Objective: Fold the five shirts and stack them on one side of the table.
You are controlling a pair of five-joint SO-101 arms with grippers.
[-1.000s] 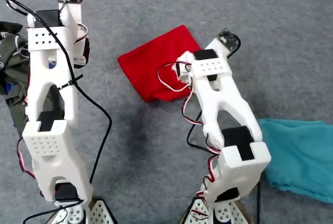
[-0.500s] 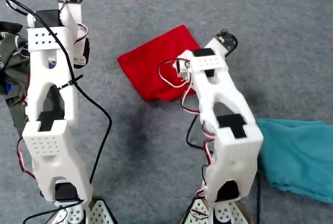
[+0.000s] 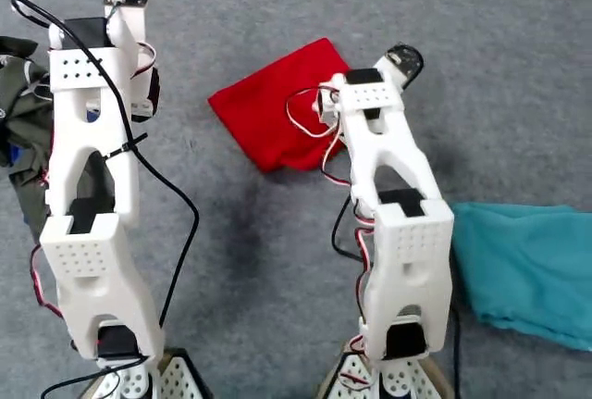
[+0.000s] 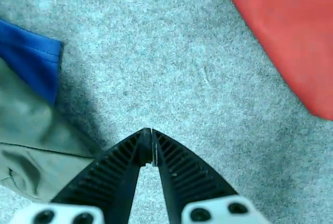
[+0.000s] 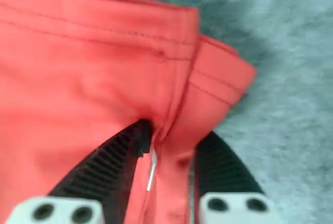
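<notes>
A folded red shirt [image 3: 268, 107] lies mid-table, toward the far side. My right gripper [image 5: 166, 146] is closing on a hemmed edge of the red shirt [image 5: 93, 78], with fabric bunched between the black fingers [image 5: 117, 156]. From above, the right arm [image 3: 384, 168] stretches from the near edge to the shirt's right side. My left gripper [image 4: 151, 146] is shut on nothing, well above bare grey table, and the red shirt's corner [image 4: 291, 31] lies off to one side of it. A teal shirt [image 3: 523, 269] lies flat at the right edge.
A crumpled pile of olive [image 3: 23, 130] and blue cloth sits at the table's left edge, beside the left arm [image 3: 88, 140]. In the left wrist view the blue cloth [image 4: 28, 57] and olive cloth [image 4: 31, 146] lie close to the fingers. Grey table [image 3: 240, 260] separates the arms.
The right arm has swung a little leftward and straightened. The red shirt between its fingers slid slightly toward the far side. The left arm stayed still.
</notes>
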